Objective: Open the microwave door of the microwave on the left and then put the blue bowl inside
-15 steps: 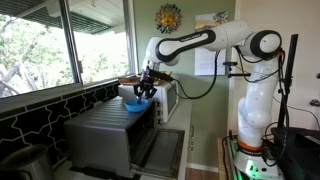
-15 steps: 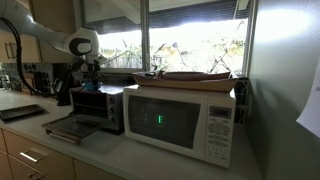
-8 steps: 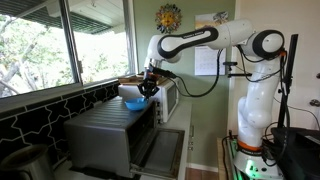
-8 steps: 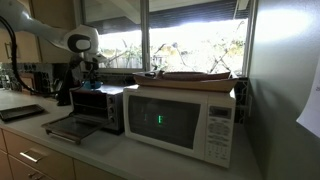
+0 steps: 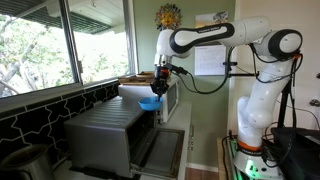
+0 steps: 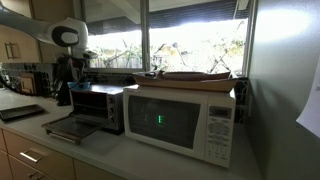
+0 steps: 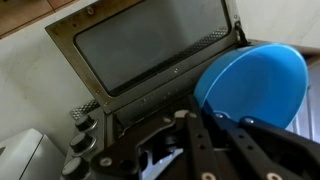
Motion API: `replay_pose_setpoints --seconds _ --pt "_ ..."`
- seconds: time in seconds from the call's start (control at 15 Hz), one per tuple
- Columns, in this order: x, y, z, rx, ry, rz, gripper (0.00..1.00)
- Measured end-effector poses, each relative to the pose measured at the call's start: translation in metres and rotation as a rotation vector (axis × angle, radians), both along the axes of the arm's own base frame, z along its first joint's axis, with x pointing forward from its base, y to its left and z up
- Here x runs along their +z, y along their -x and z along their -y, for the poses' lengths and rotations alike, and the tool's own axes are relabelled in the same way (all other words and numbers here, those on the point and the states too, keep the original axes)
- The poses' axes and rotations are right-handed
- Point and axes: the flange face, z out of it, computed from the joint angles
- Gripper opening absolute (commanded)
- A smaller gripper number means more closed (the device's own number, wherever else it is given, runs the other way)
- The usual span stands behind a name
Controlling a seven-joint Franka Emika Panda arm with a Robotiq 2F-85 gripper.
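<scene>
My gripper [image 5: 158, 84] is shut on the rim of the blue bowl [image 5: 150, 102] and holds it in the air just off the front of the grey steel microwave [image 5: 105, 132]. The microwave door [image 5: 162, 150] hangs open, folded down and level. In the wrist view the blue bowl [image 7: 255, 85] fills the right side, its rim pinched between my fingers [image 7: 195, 140], and the gripper [image 7: 200, 116] is above the open door with its dark window [image 7: 150, 50]. In an exterior view the gripper [image 6: 74, 72] hangs over the microwave [image 6: 98, 106] and its open door [image 6: 62, 127]. The bowl is clear there.
A white microwave [image 6: 180, 120] stands beside the grey microwave, with a flat tray [image 6: 190, 76] on top; it also shows behind the bowl [image 5: 171, 98]. Windows run behind the counter. A dark tray [image 6: 20, 112] lies on the counter further along. The robot base [image 5: 250, 140] stands nearby.
The arm has carried the blue bowl from above the grey microwave's top out past its front, over the open door. The grip on the bowl has closed further.
</scene>
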Motion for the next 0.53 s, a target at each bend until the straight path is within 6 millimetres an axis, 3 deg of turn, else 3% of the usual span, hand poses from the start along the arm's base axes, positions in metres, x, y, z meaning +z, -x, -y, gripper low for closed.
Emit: replay_pose_setpoints --seconds 0.27,0.53 --pt "-0.034 0.025 -0.002 0.076 0.034 -0.040 0.05" --pt "-0.072 0.029 0.002 0.044 0.046 -0.079 0.04"
